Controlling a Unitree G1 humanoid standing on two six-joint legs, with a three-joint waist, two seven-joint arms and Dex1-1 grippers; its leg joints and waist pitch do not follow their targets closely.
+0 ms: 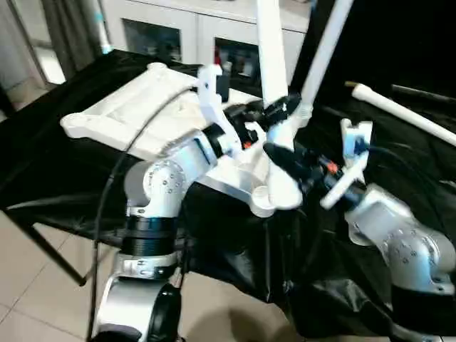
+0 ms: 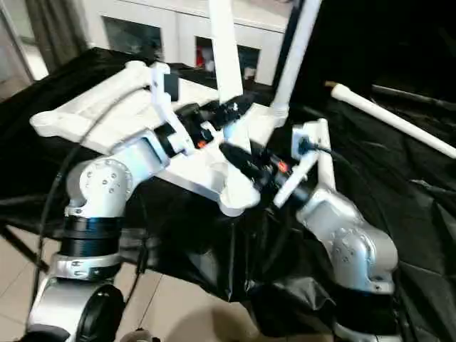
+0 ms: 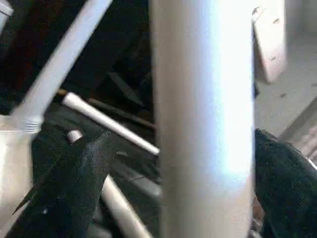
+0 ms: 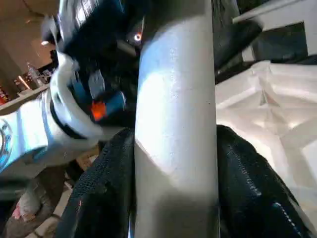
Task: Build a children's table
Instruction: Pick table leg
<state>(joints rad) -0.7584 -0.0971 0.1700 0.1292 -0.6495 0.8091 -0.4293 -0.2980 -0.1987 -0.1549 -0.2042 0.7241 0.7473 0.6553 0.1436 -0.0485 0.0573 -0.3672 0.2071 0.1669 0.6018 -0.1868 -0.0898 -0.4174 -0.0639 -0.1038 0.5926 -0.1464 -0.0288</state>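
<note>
From the head views I read no writing anywhere, the tabletop (image 1: 142,117) lies ribbed side up on the black cloth (image 1: 399,235) near its front edge, and in the wrist views my left gripper (image 3: 198,163) is open around the upright leg (image 1: 274,71) and my right gripper clamps it.

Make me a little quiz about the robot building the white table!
1. True or false: the tabletop lies ribbed side up on the black cloth.
2. How many legs stand upright in its corners?
3. Which tools hold the nearer upright leg: A left only, B right only, C both?

Key: 1 true. 2 one; it stands just behind the held leg. 3 B: left tool open above, right tool closed below.
</note>
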